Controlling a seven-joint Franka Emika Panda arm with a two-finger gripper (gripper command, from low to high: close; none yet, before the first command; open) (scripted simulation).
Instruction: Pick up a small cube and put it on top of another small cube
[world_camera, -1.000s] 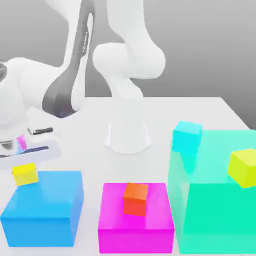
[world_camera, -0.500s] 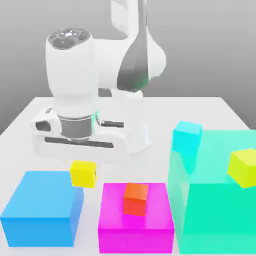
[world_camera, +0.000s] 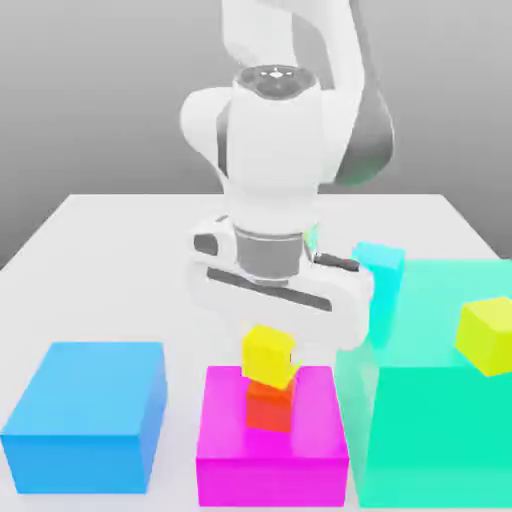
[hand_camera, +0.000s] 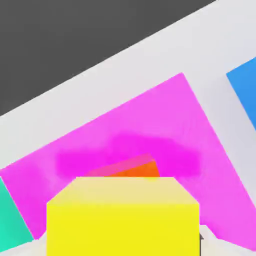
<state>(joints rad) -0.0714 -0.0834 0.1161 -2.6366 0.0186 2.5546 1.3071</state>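
The small yellow cube (world_camera: 268, 355) is held above the small orange-red cube (world_camera: 268, 408), turned slightly against it. The orange-red cube stands on the big magenta block (world_camera: 225, 445). My gripper (world_camera: 268, 326) hangs straight above the yellow cube, its white hand close over the cube's top. In the hand view the yellow cube (hand_camera: 122, 220) is very near, with a sliver of the orange-red cube (hand_camera: 140, 170) beyond it on the magenta block (hand_camera: 150, 120).
A big blue block (world_camera: 85, 415) stands at the exterior view's left. A tall teal block (world_camera: 435, 400) stands at the right, carrying a cyan cube (world_camera: 378, 272) and a greenish-yellow cube (world_camera: 487, 335). White table (world_camera: 110, 270) lies behind.
The arm swung from over the blue block to the exterior view's right, carrying the yellow cube. The cube is now held above the orange-red cube.
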